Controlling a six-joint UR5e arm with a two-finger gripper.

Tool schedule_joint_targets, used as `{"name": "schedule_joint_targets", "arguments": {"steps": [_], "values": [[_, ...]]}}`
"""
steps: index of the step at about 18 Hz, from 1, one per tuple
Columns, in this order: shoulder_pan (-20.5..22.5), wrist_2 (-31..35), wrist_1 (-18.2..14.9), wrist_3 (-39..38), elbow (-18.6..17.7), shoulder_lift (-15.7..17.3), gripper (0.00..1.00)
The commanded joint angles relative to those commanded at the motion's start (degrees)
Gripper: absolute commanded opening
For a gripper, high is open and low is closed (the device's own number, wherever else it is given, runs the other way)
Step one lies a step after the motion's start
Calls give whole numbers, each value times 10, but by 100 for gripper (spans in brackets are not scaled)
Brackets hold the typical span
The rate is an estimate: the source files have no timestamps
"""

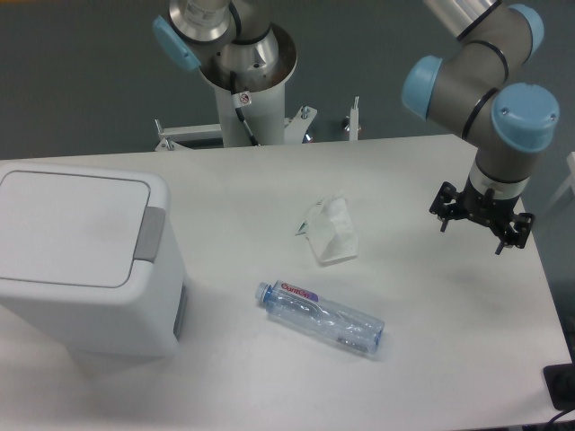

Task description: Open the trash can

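Note:
The trash can is a large white boxy bin at the table's left side. Its flat white lid lies shut, and a grey push-tab sits on the rim at its right edge. My gripper hangs over the right part of the table, far from the bin. Its black fingers are spread apart and open, with nothing between them. The wrist above hides part of the gripper body.
A crumpled white tissue lies mid-table. A transparent plastic bottle with a blue cap lies on its side in front of it. The arm's base column stands at the table's back edge. The table's right edge is close to my gripper.

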Motion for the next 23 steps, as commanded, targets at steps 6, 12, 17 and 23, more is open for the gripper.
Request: {"name": "schedule_joint_targets", "arguments": {"steps": [6,12,17,23], "values": [[0,0,-1,-1,0,0,100],[-3,0,1,-2,-1,1,100],[-4,-1,-1,-11,-24,16,100],[-20,-45,2,-114,-19,33,100]]}}
